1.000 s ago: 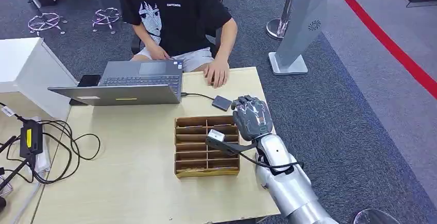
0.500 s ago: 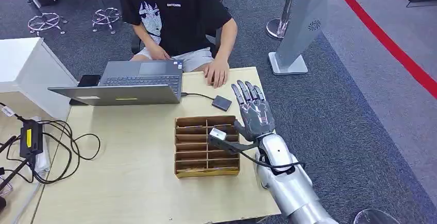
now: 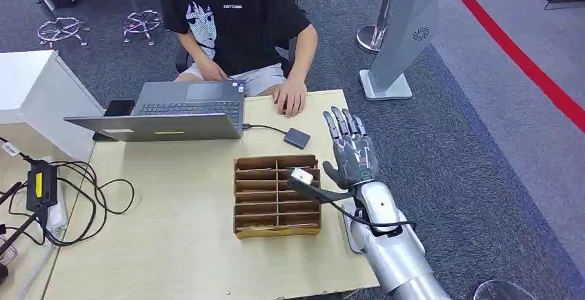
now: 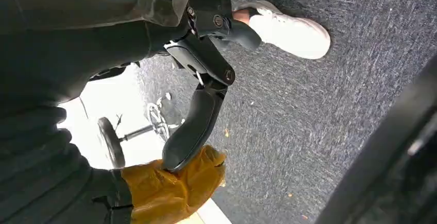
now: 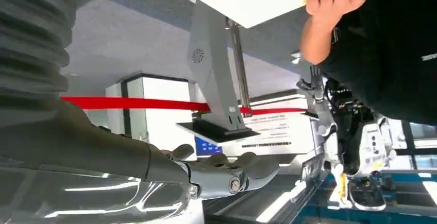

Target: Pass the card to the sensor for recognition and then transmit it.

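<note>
Wooden slotted box [image 3: 277, 195]; contents unclear

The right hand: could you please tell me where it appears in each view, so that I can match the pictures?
Head view: the right hand is right of centre, fingers spread, beside the wooden organizer.
Right wrist view: its fingers stretch along the lower middle.
Left wrist view: this one faces the carpet and a white shoe instead.
Shared landmark: the grey floor stand, also central in the right wrist view.
</note>
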You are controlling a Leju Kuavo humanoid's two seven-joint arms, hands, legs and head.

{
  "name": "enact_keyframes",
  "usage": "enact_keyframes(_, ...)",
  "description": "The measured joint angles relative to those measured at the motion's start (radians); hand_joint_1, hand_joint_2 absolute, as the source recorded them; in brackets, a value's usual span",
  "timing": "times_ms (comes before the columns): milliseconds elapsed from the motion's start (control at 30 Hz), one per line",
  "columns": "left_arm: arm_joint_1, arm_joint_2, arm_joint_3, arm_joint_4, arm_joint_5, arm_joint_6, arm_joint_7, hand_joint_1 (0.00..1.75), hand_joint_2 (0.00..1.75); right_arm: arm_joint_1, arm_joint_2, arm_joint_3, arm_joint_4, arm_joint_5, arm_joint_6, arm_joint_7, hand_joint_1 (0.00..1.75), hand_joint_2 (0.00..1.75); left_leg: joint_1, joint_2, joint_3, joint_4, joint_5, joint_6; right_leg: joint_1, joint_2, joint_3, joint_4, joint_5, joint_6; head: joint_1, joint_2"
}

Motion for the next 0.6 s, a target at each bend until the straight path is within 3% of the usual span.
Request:
enact_keyframes(367,0.001,0.0,0.003,0.0,0.0,0.009,0.0,0.0,1.75,0.083,-0.034,-0.063,-0.111,0.015,0.005,-0.001,0.0,1.75,0.0,0.0,0.0,0.0,0.0,0.0,0.0,0.0,0.0,0.0,0.0,0.0,0.0,0.0)
enact_keyframes(600,0.002,-0.001,0.012,0.0,0.0,0.012,0.002,0.0,1.75,0.156,-0.052,-0.052,-0.227,-0.118,0.068,-0.117,0.0,1.75,0.0,0.0,0.0,0.0,0.0,0.0,0.0,0.0,0.0,0.0,0.0,0.0,0.0,0.0)
